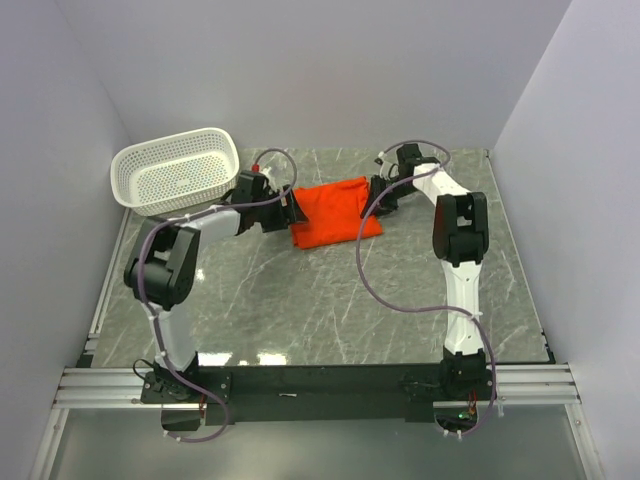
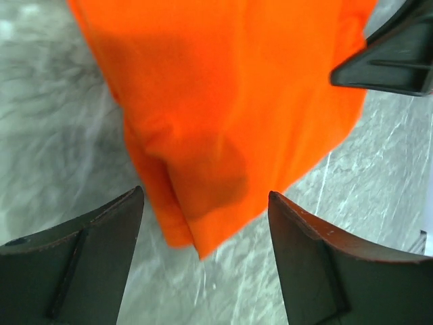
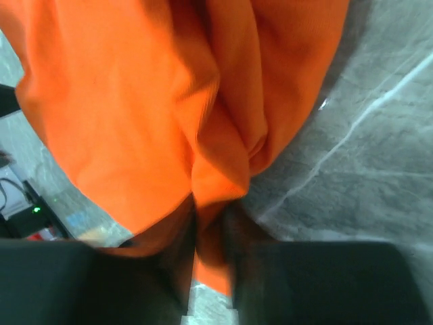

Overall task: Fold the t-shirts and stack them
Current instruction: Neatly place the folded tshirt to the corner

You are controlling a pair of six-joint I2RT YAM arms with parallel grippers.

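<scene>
Grey veined marble tabletop (image 1: 300, 310) fills the floor of a pale, plain-walled booth (image 1: 320, 70). Far of the middle of it lies the t-shirt (image 1: 332, 212), bright orange-red, folded into a rough rectangle whose long side runs left to right, a little askew, with its near right corner bulging.

At the cloth's left edge sits the left gripper (image 1: 292, 212). In its wrist view its two dark fingers (image 2: 74, 264) stand spread wide. A folded corner of the shirt (image 2: 223, 115) reaches down toward the gap between them, and neither finger presses on it. The cloth there is doubled, with a soft crease running to the corner, and bare marble shows on both sides.

At the shirt's right edge is the right gripper (image 1: 378, 195). Its wrist view shows its blurred black fingers (image 3: 304, 284) drawn close together, pinching a narrow ridge of orange fabric (image 3: 203, 122), and gathered folds fan away from the pinch.

Both arms reach from the near edge and bend inward toward the shirt. A purple cable (image 1: 400, 305) loops over the marble beside the right arm.

Left of the left gripper, at the far left corner, a white perforated plastic basket (image 1: 180, 175) sits apart from the shirt, tilted with its opening facing the camera.
</scene>
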